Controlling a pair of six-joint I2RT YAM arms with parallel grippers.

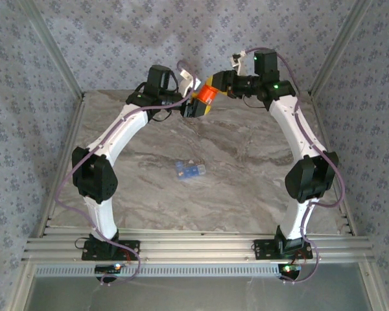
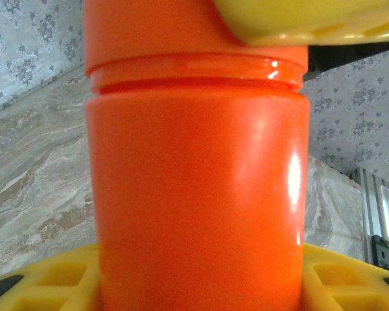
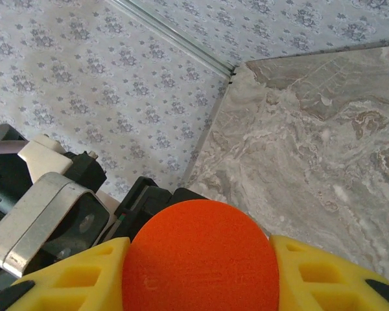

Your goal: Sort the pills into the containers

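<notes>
The marble tabletop [image 1: 246,194] lies under both arms, which meet above its far edge. There the left claw [image 1: 196,109] pinches the body of the orange bottle [image 2: 194,194], held off the surface. The right claw [image 3: 198,288] is pressed onto the bottle's cap [image 3: 198,253], touching it on both sides. The pale blue container [image 1: 190,170] lies near the tabletop's middle.

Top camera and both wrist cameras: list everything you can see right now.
orange bottle: one, bright orange, far middle of the table, between both grippers
cap: one, red-orange, on the bottle
blue container: one, pale blue translucent, table centre
table: one, grey marbled
left gripper: one, yellow fingers, shut on the bottle's body
right gripper: one, yellow fingers, shut on the cap
</notes>
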